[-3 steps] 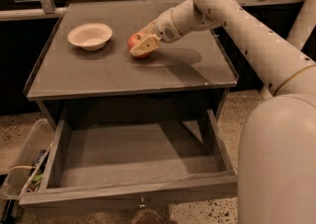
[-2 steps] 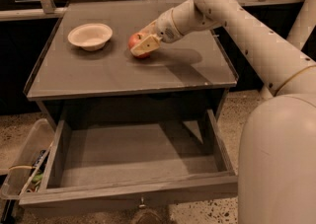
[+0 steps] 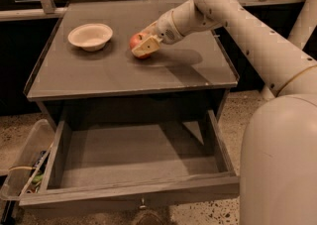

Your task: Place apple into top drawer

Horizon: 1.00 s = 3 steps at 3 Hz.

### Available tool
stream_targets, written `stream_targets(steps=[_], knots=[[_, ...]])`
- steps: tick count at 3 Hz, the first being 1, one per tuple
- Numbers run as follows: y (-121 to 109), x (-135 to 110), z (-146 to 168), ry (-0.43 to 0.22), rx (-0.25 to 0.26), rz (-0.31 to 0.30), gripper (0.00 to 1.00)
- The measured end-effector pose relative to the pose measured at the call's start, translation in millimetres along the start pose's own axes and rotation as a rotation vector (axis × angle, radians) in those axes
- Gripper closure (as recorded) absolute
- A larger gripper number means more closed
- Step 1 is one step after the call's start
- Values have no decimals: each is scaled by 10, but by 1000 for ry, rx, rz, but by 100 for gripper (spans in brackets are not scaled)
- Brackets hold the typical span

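Top drawer (image 3: 133, 189) stands pulled open beneath the table (image 3: 124, 78), over speckled floor (image 3: 233, 115). At the table's middle sits the apple (image 3: 134, 40), round, with no evident long axis and its stem hidden. Gripper (image 3: 140, 42) clasps it, fingers closed against its sides. Bowl (image 3: 90, 35) sits at the table's far left.

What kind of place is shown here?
Probably an indoor robot test area: a grey wooden cabinet with its wide shallow top drawer open, a speckled stone floor, and the robot's claw at the small red apple on top.
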<state>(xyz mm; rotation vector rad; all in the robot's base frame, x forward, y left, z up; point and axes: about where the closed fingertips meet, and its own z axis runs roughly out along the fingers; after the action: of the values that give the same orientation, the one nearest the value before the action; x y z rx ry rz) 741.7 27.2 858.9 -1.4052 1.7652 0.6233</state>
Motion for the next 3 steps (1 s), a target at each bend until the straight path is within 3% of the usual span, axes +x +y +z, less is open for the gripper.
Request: stream_targets(steps=[3], knots=[[322,21,-472,30,18,-44,100]])
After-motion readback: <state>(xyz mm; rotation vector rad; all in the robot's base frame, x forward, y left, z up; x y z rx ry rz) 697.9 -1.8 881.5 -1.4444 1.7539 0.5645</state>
